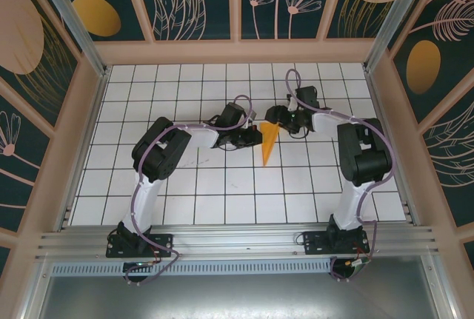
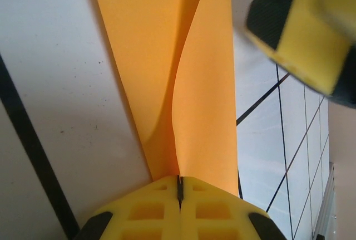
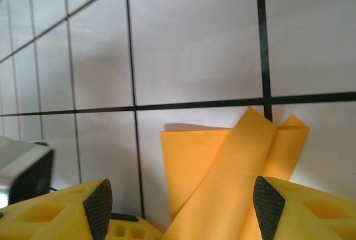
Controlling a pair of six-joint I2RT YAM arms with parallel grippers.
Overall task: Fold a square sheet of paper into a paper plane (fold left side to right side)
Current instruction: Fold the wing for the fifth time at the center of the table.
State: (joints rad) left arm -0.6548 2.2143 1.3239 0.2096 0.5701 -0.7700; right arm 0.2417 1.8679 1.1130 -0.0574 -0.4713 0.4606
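The square sheet of paper point(image 1: 268, 145) is bright orange and folded into a narrow shape, pointing toward the near edge at mid-table. In the left wrist view one flap of the paper point(image 2: 206, 101) curls up off the flat layer. Its lower edge runs into my left gripper point(image 2: 179, 187), whose jaws are shut on it. From above, the left gripper point(image 1: 257, 135) sits at the paper's left edge. My right gripper point(image 1: 278, 121) hovers at the paper's far end, open. The raised flap point(image 3: 222, 179) lies between its fingertips point(image 3: 270, 206) without touching them. One right finger point(image 2: 303, 37) shows in the left wrist view.
The white tiled table point(image 1: 222, 186) is walled by a wooden frame point(image 1: 237, 51) with patterned panels. Both arms reach in toward the middle. The left arm's elbow point(image 1: 159, 149) and the right arm's elbow point(image 1: 363, 152) bulk out on either side.
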